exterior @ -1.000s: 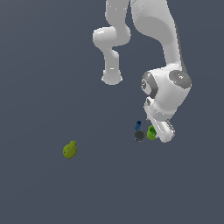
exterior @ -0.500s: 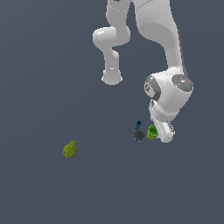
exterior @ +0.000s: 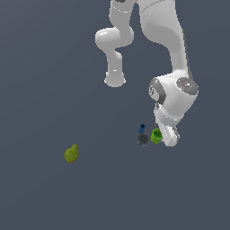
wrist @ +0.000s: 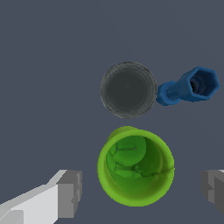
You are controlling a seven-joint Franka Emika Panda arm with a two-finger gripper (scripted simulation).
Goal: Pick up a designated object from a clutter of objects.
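Since the earlier frames, the arm has barely moved in the exterior view, with the gripper (exterior: 167, 137) already down at the level of the lime-green cup (exterior: 156, 135); the four small objects have not shifted.

Gripper: the jaws stand wide apart. In the wrist view one grey finger pad (wrist: 70, 194) sits to one side of the cup (wrist: 136, 170) and the other pad (wrist: 214, 189) to the opposite side. Clear gaps show between each pad and the cup wall, so neither pad is touching it. The cup lies between the fingers but not centred: it is closer to the first pad than to the second.

Designated object: the cup stands upright on the dark grey floor (exterior: 54, 90) with its open mouth toward the wrist camera, and the hollow inside is visible. In the exterior view it sits just at the gripper's side, partly overlapped by the white fingers.

Clutter: a blue piece and a round dark grey can lie just beside the cup; the can is near the cup's rim, with a narrow gap visible in the wrist view. The olive-yellow pear-shaped lump (exterior: 71, 153) lies well apart, toward the exterior view's left.
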